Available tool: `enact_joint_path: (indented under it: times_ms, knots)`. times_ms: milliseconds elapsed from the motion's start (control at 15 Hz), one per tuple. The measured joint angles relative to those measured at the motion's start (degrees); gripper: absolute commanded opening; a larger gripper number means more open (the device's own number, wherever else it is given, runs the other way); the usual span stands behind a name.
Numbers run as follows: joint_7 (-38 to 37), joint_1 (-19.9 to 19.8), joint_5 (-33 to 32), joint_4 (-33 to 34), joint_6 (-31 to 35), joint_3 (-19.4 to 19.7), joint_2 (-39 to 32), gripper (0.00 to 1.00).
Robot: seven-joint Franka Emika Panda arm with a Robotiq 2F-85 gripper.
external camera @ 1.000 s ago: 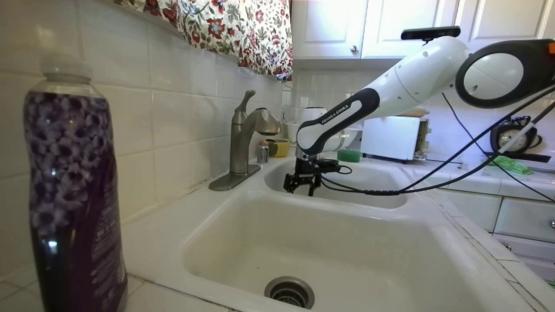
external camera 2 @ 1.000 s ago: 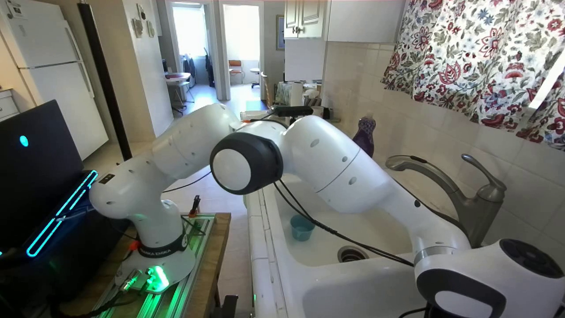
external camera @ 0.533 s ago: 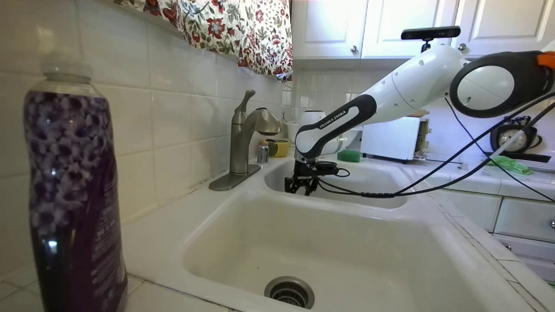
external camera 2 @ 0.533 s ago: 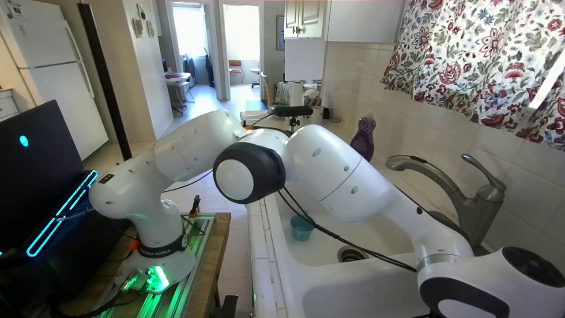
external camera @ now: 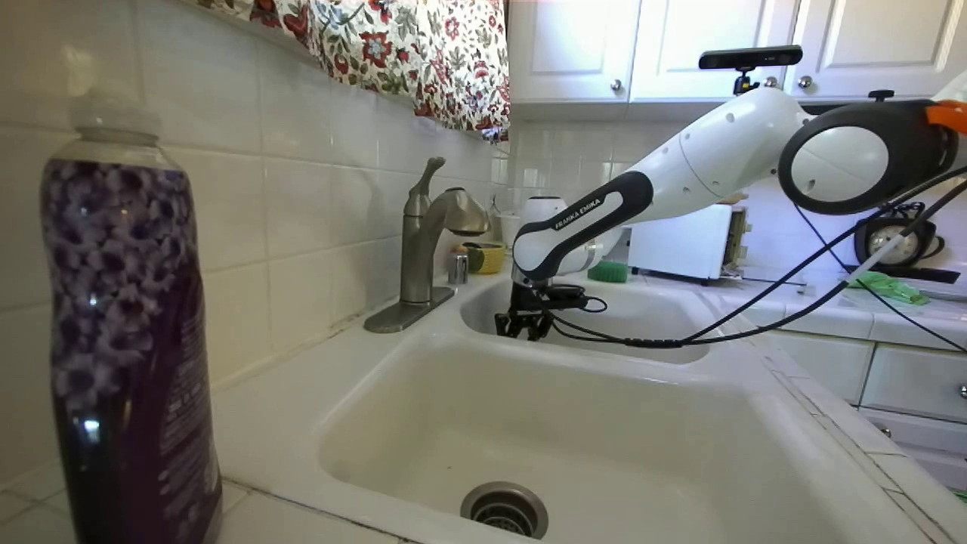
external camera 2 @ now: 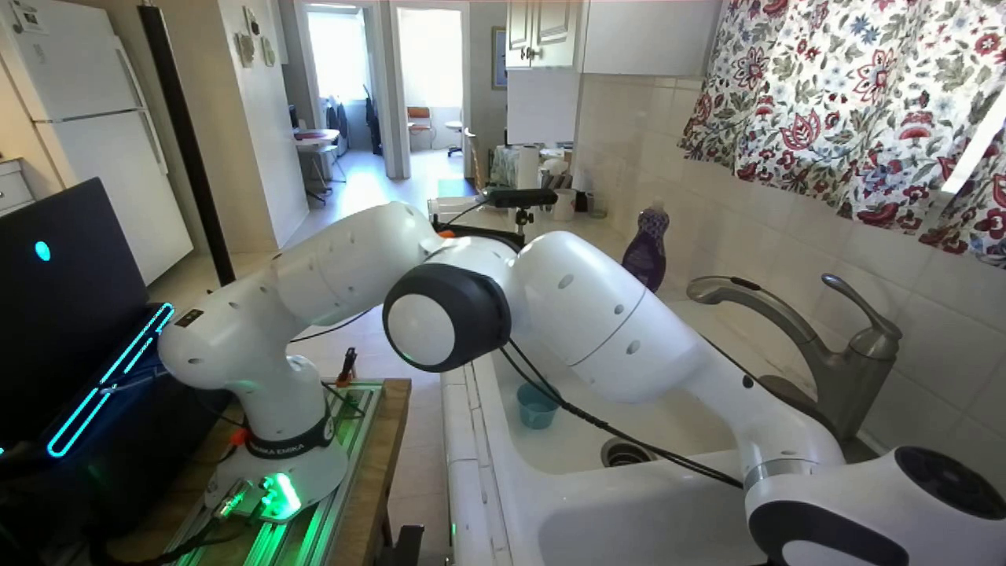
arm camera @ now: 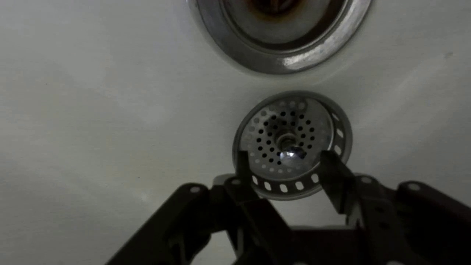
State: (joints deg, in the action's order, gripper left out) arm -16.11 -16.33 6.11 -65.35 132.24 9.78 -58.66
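In the wrist view a round metal strainer (arm camera: 287, 114) with a shiny centre knob (arm camera: 292, 156) lies on the white sink floor, beside the drain (arm camera: 265, 60). My gripper (arm camera: 284, 158) is over it, its black fingers (arm camera: 242, 165) partly spread. The fingertips appear on either side of the knob, with gaps left and right of it; nothing is held. Whether they touch the strainer cannot be made out. In an exterior view the gripper (external camera: 520, 331) reaches down into the far basin (external camera: 642, 329); the strainer is hidden there.
A tall faucet (external camera: 420, 249) stands at the wall beside the basins. A ridge (external camera: 589, 353) parts them. A purple bottle (external camera: 128, 340) is on the counter; a blue cup (external camera 2: 537, 407) sits in the basin with the open drain. A green brush (external camera: 607, 271) lies behind the arm.
The arm has sunk a little, its elbow dropping in both exterior views. My gripper's fingers have drawn closer together but still stand apart.
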Motion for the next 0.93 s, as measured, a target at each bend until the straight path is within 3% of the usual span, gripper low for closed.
enact_joint_path:
  times_ms: [267, 467, 600, 800, 933]
  knots:
    - [-0.06, 0.01, 0.0, 0.09, 0.0, -0.02, -0.21, 0.54]
    - [-0.09, 0.01, 0.0, 0.34, 0.0, -0.02, -0.66, 0.44]
    - [-0.09, 0.01, 0.0, 0.36, 0.0, -0.02, -0.84, 0.44]
    - [-0.1, 0.03, 0.0, 0.39, 0.0, -0.03, -1.0, 0.27]
    - [-0.1, 0.03, 0.0, 0.39, 0.0, -0.04, -1.08, 0.07]
